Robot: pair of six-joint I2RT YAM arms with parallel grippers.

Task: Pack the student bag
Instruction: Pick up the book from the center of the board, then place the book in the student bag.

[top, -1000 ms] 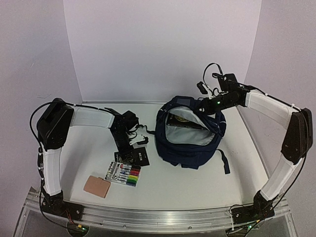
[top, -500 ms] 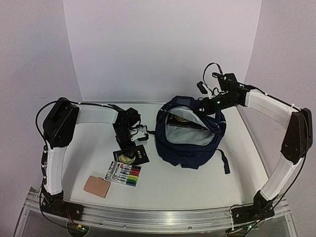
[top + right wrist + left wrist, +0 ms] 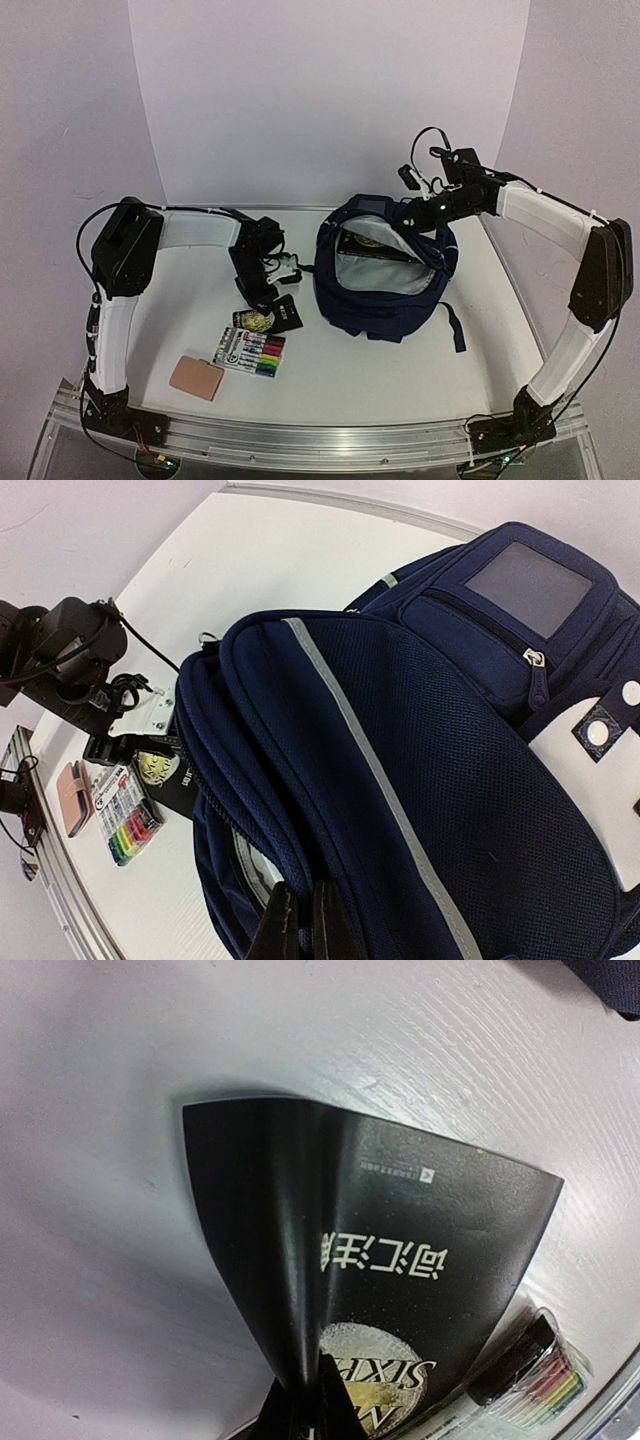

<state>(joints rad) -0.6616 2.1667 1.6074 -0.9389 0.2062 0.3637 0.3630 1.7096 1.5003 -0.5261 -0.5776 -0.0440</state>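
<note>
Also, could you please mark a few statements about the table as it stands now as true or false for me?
1. The backpack is open at the top. True.
2. The left jaws are closed on the black booklet. True.
3. The marker pack is inside the backpack. False: it lies on the table, just in front of the booklet.
4. The right jaws hang wide open over the table. False: they are shut on the edge of the backpack.
5. The tan pad lies to the right of the backpack. False: it lies on the left side, next to the marker pack.
</note>
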